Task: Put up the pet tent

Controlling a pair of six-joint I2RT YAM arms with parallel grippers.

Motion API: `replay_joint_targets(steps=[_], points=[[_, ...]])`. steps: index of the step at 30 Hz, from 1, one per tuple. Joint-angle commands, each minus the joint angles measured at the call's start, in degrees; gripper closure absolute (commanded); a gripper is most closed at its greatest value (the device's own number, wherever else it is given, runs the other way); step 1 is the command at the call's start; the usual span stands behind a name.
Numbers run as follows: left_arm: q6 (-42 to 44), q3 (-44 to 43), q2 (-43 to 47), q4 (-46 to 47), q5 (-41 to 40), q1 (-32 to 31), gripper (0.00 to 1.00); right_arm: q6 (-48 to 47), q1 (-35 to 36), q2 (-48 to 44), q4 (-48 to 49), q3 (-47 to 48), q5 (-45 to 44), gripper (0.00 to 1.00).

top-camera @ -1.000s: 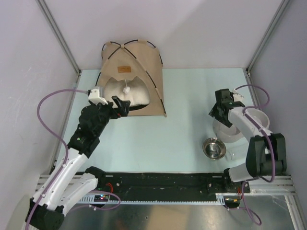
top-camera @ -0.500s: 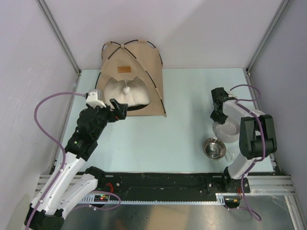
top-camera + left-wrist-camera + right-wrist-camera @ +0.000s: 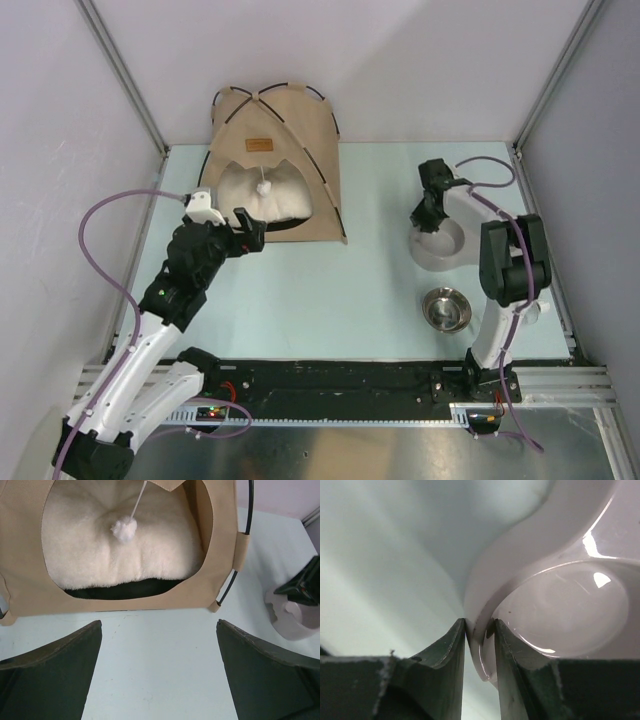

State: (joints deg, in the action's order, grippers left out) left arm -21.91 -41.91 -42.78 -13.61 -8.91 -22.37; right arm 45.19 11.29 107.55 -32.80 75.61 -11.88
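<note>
The tan pet tent [image 3: 285,130] stands upright at the back left of the table, with black poles, a brown label and a white pom-pom [image 3: 265,185] hanging in its rounded doorway. A fluffy cream pillow [image 3: 120,550] lies inside on the dark floor. My left gripper [image 3: 247,226] is open and empty, just in front of the doorway; the tent fills the top of the left wrist view [image 3: 220,545]. My right gripper [image 3: 428,212] is shut on the rim of a pale pink bowl stand [image 3: 440,245], one finger inside, one outside [image 3: 480,632].
A steel bowl [image 3: 446,308] sits on the table in front of the pink stand. The pink stand also shows at the right edge of the left wrist view [image 3: 292,615]. Walls and frame posts enclose the table on three sides.
My right gripper has dragged the pink stand left and away from the arms' bases, off the steel bowl's side. My left gripper has shifted only slightly in front of the tent.
</note>
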Motion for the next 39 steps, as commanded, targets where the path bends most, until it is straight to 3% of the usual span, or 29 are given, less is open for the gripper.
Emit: replay_joint_targets(steps=[1,4,9,12,17,19,24,30,34,39], points=[[1.9,-2.5,0.6,-0.4,-1.7,-0.1,0.00,3.4,3.3,5.3,0.8,10.4,3.9,0.74],[2.1,-2.4,1.0,-0.9,-2.0,-0.1,0.00,4.3,4.5,9.0,-1.0,16.5,3.0,0.71],[2.6,-2.7,0.9,-1.5,-1.4,-0.2,0.00,5.0,5.3,12.7,-4.3,24.5,2.1,0.47],[3.0,-3.0,0.8,-1.6,-0.5,-0.2,0.00,3.9,5.5,10.7,-4.2,24.4,1.7,0.28],[3.0,-2.9,1.7,-1.5,-1.6,-0.2,0.00,0.8,5.3,0.9,-2.9,17.6,2.1,0.18],[2.8,-2.8,2.1,-1.5,-2.2,-0.2,0.00,-0.9,5.2,-4.3,-2.8,13.6,1.9,0.19],[1.4,-2.6,2.2,-1.5,-1.6,-0.1,0.00,-2.5,6.3,-17.1,-8.5,1.1,-0.5,0.35],[-0.3,-1.3,2.0,-1.4,1.0,-0.3,0.00,1.4,10.0,-31.2,-13.8,-17.3,-4.5,0.38],[-1.3,0.0,2.8,-1.2,2.2,-0.2,0.00,4.0,11.5,-35.9,-14.8,-25.4,-3.5,0.39],[-1.9,1.6,4.1,-1.1,2.9,-0.3,0.00,4.9,15.8,-34.8,-14.6,-28.8,-5.0,0.44]])
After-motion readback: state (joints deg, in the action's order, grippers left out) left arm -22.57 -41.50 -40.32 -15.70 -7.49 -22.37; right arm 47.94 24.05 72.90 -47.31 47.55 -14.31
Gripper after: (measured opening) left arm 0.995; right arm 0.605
